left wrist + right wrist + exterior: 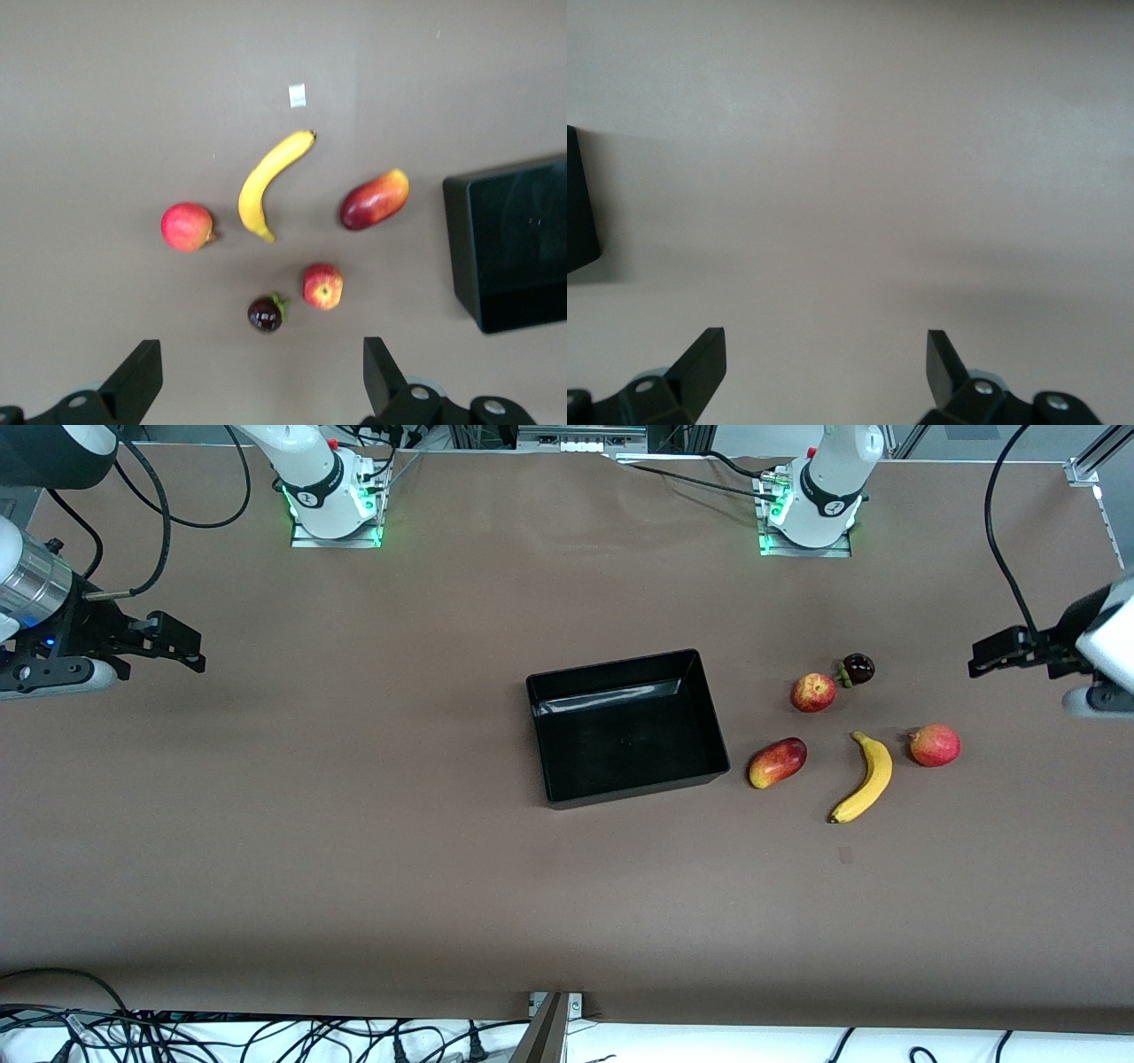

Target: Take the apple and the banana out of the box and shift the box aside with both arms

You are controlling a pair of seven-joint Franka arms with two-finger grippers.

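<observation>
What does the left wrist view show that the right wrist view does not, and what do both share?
Only the left wrist view shows the fruits: the banana, the small apple, a mango-like fruit, a dark purple fruit and a second red fruit, plus the open left gripper. Only the right wrist view shows the open right gripper. Both show the black box and the brown table.

On my worktop (354, 824) I see an oblong red-yellow mango (777, 763), a dark purple fruit (858, 668) and a reddish round fruit (935, 745), all apart
</observation>
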